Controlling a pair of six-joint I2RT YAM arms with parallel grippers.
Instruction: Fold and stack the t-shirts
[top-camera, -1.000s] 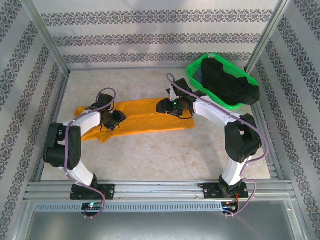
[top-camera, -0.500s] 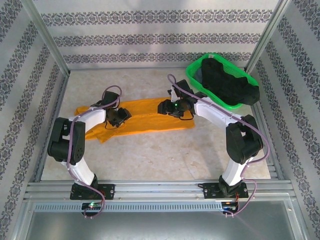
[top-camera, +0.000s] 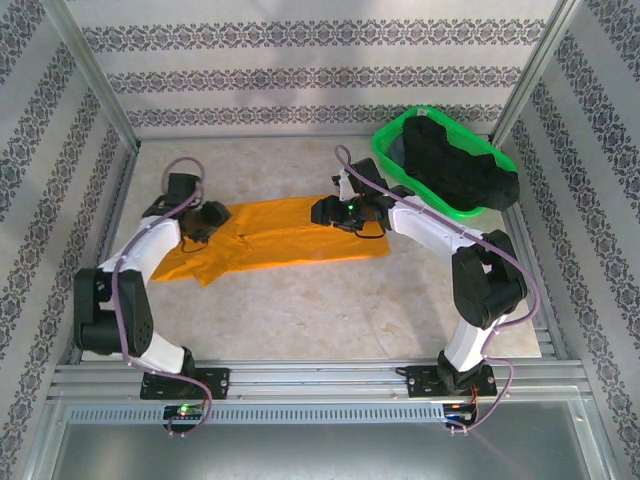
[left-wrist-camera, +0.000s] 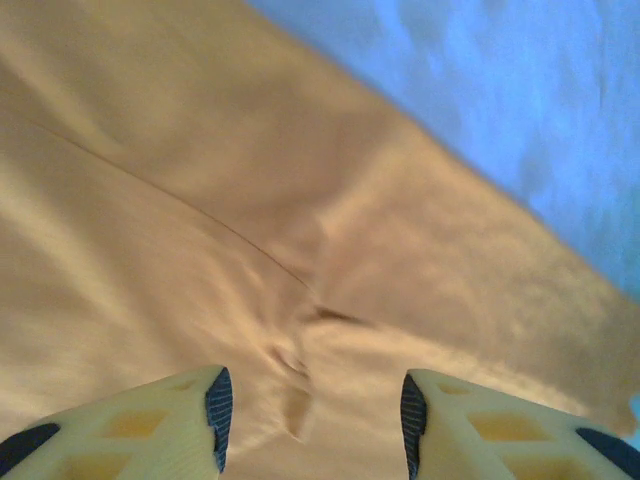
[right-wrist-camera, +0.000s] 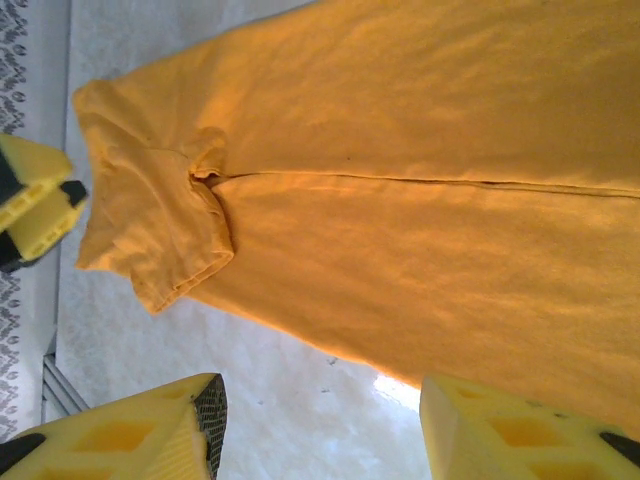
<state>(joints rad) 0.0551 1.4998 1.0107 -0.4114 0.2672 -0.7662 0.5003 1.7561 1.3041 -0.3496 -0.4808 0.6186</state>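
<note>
orange shirt lies as a long strip mid-table; left gripper, open and empty, has moved slightly toward its 9 o'clock end, right gripper open at its 12 o'clock edge, likely readying a fold, black shirt in the basket at 2 o'clock.

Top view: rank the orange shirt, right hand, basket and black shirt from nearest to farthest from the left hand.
1. Orange shirt, directly under the left hand.
2. Right hand, over the shirt's far edge, toward its right end.
3. Basket and black shirt, in the far right corner. The shirt lies in the basket, so the two are too close to call.
</note>
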